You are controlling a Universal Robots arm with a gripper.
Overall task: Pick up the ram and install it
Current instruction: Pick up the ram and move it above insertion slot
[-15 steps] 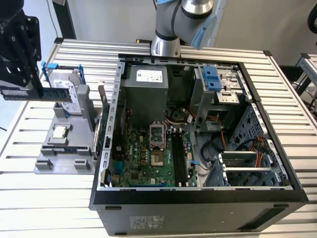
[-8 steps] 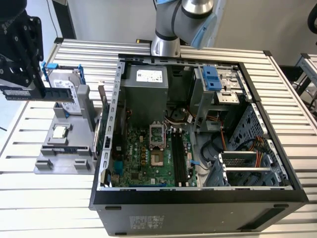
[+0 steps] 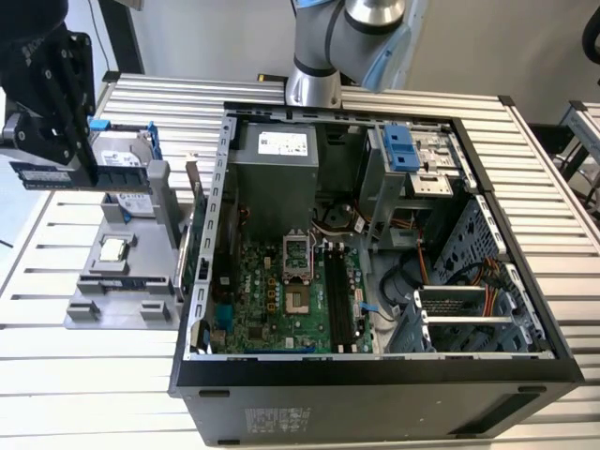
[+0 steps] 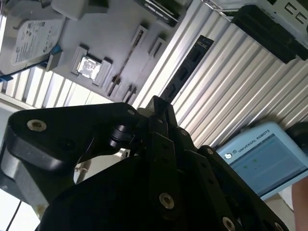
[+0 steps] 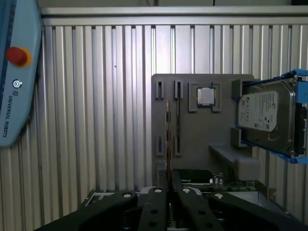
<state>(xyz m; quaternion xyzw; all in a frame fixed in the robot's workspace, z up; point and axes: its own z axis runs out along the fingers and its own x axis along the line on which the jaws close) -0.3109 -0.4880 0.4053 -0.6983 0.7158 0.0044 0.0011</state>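
Ram [image 3: 80, 175] clenched between fingers [image 5: 183, 190], above grey tray [image 3: 103, 295] (hard drive [image 5: 264, 115] label illegible), outside computer case [image 3: 375, 403].

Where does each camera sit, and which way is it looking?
Exterior view: off the arm, high up, looking down into the open computer case; the arm and the gripper, clamped on the ram, show.
First wrist view: on the wrist, looking past the gripper at the grey holder, its square chip and the hard drive.
Second wrist view: on the wrist, looking along the gripper's black links and the ram to the striped table.
Shared: both wrist views show ram, holder and hard drive.
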